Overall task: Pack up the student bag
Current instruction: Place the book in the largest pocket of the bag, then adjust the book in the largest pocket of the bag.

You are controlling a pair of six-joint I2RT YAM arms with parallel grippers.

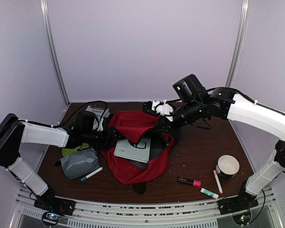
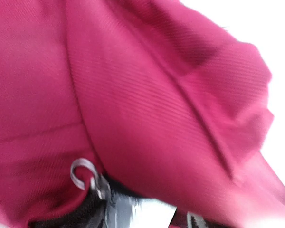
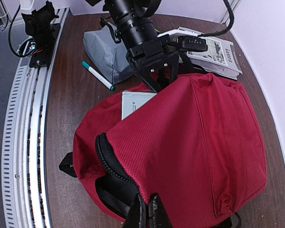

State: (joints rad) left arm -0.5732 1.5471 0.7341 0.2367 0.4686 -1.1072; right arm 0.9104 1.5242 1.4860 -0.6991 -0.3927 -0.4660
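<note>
the large red fabric backpack point(image 1: 129, 173) lies slumped in the middle of the dark wooden table point(image 1: 199, 142). a flat pale grey book point(image 1: 133, 151) sits partly inside its opening and partly showing under the raised flap. the right gripper point(image 3: 145, 213) has its jaws together, seemingly pinched on the black zippered rim and holding the flap up. the left gripper point(image 3: 160, 80) sits against the backpack's red edge, just beside the book's corner. its jaws look apart, since its own camera shows the dark finger tips standing apart below the red fabric and a small metal zipper ring point(image 2: 82, 172).

risks, as i judge them:
- the pinch on the rim is thin, so a pull could let the flap slip, drop over the book and close the mouth.
- if the left gripper snags the cloth when it moves, the soft backpack may drag and tip the book out.
- the grey zip pouch point(image 1: 80, 163) and the teal-capped marker point(image 1: 91, 174) lie just beside the backpack's left side, where that arm could sweep them aside.
</note>
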